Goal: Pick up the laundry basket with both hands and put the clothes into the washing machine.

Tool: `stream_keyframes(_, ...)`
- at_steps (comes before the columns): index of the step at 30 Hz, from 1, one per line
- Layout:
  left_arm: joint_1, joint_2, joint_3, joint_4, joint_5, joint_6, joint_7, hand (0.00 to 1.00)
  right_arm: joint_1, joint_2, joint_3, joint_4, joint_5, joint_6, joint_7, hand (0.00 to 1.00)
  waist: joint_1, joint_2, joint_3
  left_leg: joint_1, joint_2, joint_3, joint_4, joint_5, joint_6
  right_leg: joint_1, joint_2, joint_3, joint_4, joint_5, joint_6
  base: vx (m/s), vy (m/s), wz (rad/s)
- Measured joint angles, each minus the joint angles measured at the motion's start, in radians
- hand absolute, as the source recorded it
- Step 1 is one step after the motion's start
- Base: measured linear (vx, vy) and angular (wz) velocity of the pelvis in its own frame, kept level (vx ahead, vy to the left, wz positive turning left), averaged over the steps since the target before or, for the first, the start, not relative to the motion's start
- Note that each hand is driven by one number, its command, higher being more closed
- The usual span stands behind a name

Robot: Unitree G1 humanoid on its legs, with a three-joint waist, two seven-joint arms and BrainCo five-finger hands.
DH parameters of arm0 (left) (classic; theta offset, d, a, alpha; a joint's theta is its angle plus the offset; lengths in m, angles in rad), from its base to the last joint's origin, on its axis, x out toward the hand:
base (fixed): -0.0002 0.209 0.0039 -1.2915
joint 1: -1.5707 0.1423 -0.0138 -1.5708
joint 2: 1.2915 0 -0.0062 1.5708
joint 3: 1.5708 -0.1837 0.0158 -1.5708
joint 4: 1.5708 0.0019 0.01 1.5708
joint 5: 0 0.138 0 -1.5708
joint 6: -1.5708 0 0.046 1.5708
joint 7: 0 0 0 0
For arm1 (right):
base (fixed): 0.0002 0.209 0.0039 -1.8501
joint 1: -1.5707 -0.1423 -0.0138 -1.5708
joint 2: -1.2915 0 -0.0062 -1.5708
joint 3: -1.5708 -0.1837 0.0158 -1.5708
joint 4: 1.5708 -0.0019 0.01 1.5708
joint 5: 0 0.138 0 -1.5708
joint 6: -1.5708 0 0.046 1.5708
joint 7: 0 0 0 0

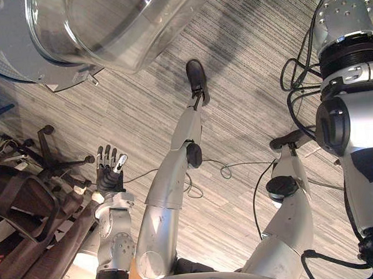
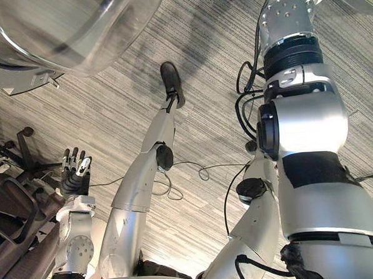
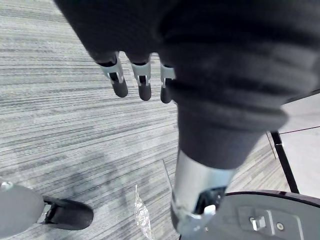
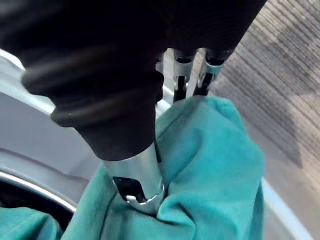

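We see the right hand (image 4: pixel 136 181) seemingly pinching a teal garment (image 4: pixel 210 165) on the washing machine rim (image 4: pixel 30 125), the left hand (image 1: pixel 110 171) spread; early release could drop it outside that rim.

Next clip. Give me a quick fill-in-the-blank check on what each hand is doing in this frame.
1. The right hand pinches a bunched cloth whose colour is ____.
2. The left hand holds ____, its fingers straight above the floor.
3. Beside the left hand stands a black office ____.

Missing words: teal; nothing; chair.
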Motion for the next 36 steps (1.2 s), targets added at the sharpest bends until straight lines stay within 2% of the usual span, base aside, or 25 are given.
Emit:
stream_keyframes(2, 0.0, -0.002, 0.022, 0.005, 0.0, 0.0, 0.005, 0.0, 0.0, 0.027, -0.03, 0.0, 0.013, 0.0, 0.0, 1.0, -0.011, 0.0, 0.0, 0.002, 0.016, -0.008, 0.026, 0.007, 0.025, 0.028, 0.015, -0.016, -0.007, 0.001, -0.001, 0.02, 0.019, -0.05)
stream_keyframes(6, -0.014, -0.005, 0.056, 0.088, 0.002, 0.003, 0.023, 0.0, 0.001, 0.085, -0.11, -0.002, 0.048, 0.002, -0.022, 1.0, -0.024, 0.001, 0.001, 0.049, 0.041, -0.022, 0.058, -0.003, 0.039, 0.092, 0.035, -0.022, -0.002, -0.007, -0.001, 0.02, -0.011, -0.05)
stream_keyframes(13, -0.021, -0.015, 0.13, 0.255, 0.042, 0.054, 0.037, 0.0, 0.107, 0.119, -0.234, -0.135, 0.157, 0.001, -0.051, 1.0, -0.048, 0.005, 0.004, 0.172, 0.061, -0.031, 0.069, -0.008, 0.043, 0.217, 0.05, -0.024, 0.016, -0.034, -0.007, 0.0, -0.056, 0.01)
stream_keyframes(14, -0.022, -0.015, 0.136, 0.268, 0.047, 0.055, 0.037, 0.0, 0.118, 0.119, -0.236, -0.168, 0.152, -0.013, -0.043, 1.0, -0.053, 0.005, 0.004, 0.186, 0.061, -0.031, 0.07, -0.009, 0.043, 0.23, 0.05, -0.022, 0.015, -0.034, -0.007, -0.03, -0.068, 0.03)
stream_keyframes(15, -0.022, -0.014, 0.139, 0.283, 0.055, 0.056, 0.038, 0.0, 0.14, 0.103, -0.234, -0.285, 0.11, -0.062, 0.014, 1.0, -0.061, 0.005, 0.004, 0.204, 0.061, -0.03, 0.07, -0.011, 0.041, 0.246, 0.049, -0.019, 0.018, -0.036, -0.007, -0.05, -0.066, -0.02)
stream_keyframes(16, -0.023, -0.013, 0.138, 0.295, 0.063, 0.064, 0.04, 0.0, 0.129, 0.045, -0.23, -0.393, 0.068, -0.088, 0.046, 1.0, -0.074, 0.005, 0.004, 0.226, 0.061, -0.025, 0.07, -0.012, 0.039, 0.257, 0.043, -0.012, 0.031, -0.041, -0.008, -0.08, -0.084, -0.03)
stream_keyframes(17, -0.029, -0.014, 0.136, 0.309, 0.064, 0.069, 0.039, 0.0, 0.193, 0.034, -0.193, -0.36, 0.018, -0.098, 0.086, 1.0, -0.077, 0.004, 0.004, 0.242, 0.061, -0.024, 0.07, -0.019, 0.03, 0.262, 0.036, -0.004, 0.054, -0.052, -0.008, -0.07, -0.073, -0.01)
stream_keyframes(18, -0.03, -0.014, 0.136, 0.308, 0.068, 0.07, 0.039, 0.0, 0.216, 0.042, -0.201, -0.388, 0.005, -0.11, 0.085, 1.0, -0.083, 0.004, 0.004, 0.249, 0.06, -0.022, 0.07, -0.024, 0.021, 0.261, 0.03, -0.001, 0.07, -0.061, -0.01, -0.07, -0.083, -0.02)
stream_keyframes(19, -0.031, -0.011, 0.138, 0.308, 0.073, 0.076, 0.042, 0.0, 0.218, 0.056, -0.228, -0.426, -0.019, -0.111, 0.079, 0.0, -0.094, 0.004, 0.005, 0.268, 0.06, -0.012, 0.059, -0.019, 0.015, 0.261, 0.024, 0.012, 0.087, -0.07, -0.012, -0.08, -0.098, -0.08)
stream_keyframes(21, -0.025, -0.008, 0.128, 0.309, 0.081, 0.075, 0.041, 0.0, 0.234, 0.101, -0.256, -0.42, -0.042, -0.107, 0.055, 0.0, -0.094, -0.001, -0.018, 0.275, 0.059, 0.0, 0.049, -0.019, 0.014, 0.238, 0.019, 0.036, 0.099, -0.084, -0.02, -0.1, -0.103, -0.12)
stream_keyframes(23, -0.026, -0.008, 0.125, 0.305, 0.081, 0.077, 0.035, 0.0, 0.23, 0.111, -0.285, -0.423, -0.105, -0.082, 0.04, 0.0, -0.092, -0.006, -0.02, 0.281, 0.059, 0.027, 0.047, -0.019, -0.014, 0.215, 0.004, 0.061, 0.123, -0.086, -0.028, -0.11, -0.108, -0.08)
stream_keyframes(25, -0.024, -0.008, 0.121, 0.303, 0.081, 0.079, 0.033, 0.0, 0.236, 0.133, -0.338, -0.422, -0.134, -0.059, 0.016, 0.0, -0.093, -0.006, -0.023, 0.289, 0.052, 0.033, 0.045, -0.014, -0.007, 0.221, -0.005, 0.063, 0.131, -0.086, -0.027, -0.06, -0.09, 0.06)
stream_keyframes(27, -0.024, -0.007, 0.113, 0.305, 0.08, 0.079, 0.023, 0.0, 0.241, 0.14, -0.372, -0.422, -0.173, -0.055, 0.014, 0.0, -0.094, -0.008, -0.023, 0.289, 0.043, 0.036, 0.044, -0.017, -0.004, 0.217, -0.016, 0.067, 0.139, -0.09, -0.024, -0.02, -0.048, 0.1)
stream_keyframes(28, -0.024, -0.007, 0.113, 0.306, 0.08, 0.082, 0.02, 0.0, 0.244, 0.14, -0.384, -0.421, -0.188, -0.042, 0.014, 0.0, -0.099, -0.01, -0.022, 0.297, 0.04, 0.046, 0.043, -0.004, 0.013, 0.22, -0.022, 0.069, 0.139, -0.086, -0.023, -0.02, -0.039, 0.05)
stream_keyframes(29, -0.024, -0.007, 0.113, 0.307, 0.08, 0.082, 0.019, 0.0, 0.251, 0.141, -0.386, -0.42, -0.195, -0.033, 0.014, 0.0, -0.102, -0.011, -0.022, 0.3, 0.038, 0.047, 0.043, -0.005, 0.014, 0.225, -0.022, 0.07, 0.137, -0.084, -0.023, -0.03, -0.034, 0.0)
stream_keyframes(32, -0.021, -0.003, 0.113, 0.324, 0.082, 0.082, 0.01, 0.0, 0.32, 0.154, -0.382, -0.379, -0.267, 0.044, 0.053, 0.0, -0.115, -0.034, -0.034, 0.309, 0.035, 0.056, 0.044, -0.024, 0.004, 0.221, -0.025, 0.086, 0.137, -0.087, -0.024, -0.04, -0.029, -0.07)
stream_keyframes(33, -0.022, -0.003, 0.113, 0.347, 0.083, 0.083, -0.003, 0.0, 0.361, 0.155, -0.362, -0.375, -0.3, 0.076, 0.082, 0.0, -0.126, -0.037, -0.034, 0.315, 0.037, 0.059, 0.049, -0.025, 0.005, 0.225, -0.025, 0.09, 0.137, -0.087, -0.025, -0.05, -0.043, -0.11)
stream_keyframes(34, -0.021, 0.0, 0.12, 0.377, 0.085, 0.085, -0.008, 0.0, 0.425, 0.167, -0.321, -0.371, -0.35, 0.112, 0.123, 0.0, -0.141, -0.053, -0.043, 0.316, 0.042, 0.066, 0.06, -0.026, 0.005, 0.221, -0.023, 0.099, 0.136, -0.086, -0.025, -0.05, -0.047, -0.14)
stream_keyframes(36, -0.022, 0.009, 0.137, 0.411, 0.101, 0.088, -0.016, 0.0, 0.5, 0.205, -0.295, -0.364, -0.407, 0.147, 0.165, 0.0, -0.161, -0.075, -0.054, 0.317, 0.055, 0.07, 0.076, -0.039, -0.002, 0.221, -0.015, 0.106, 0.135, -0.087, -0.026, -0.04, -0.05, -0.21)
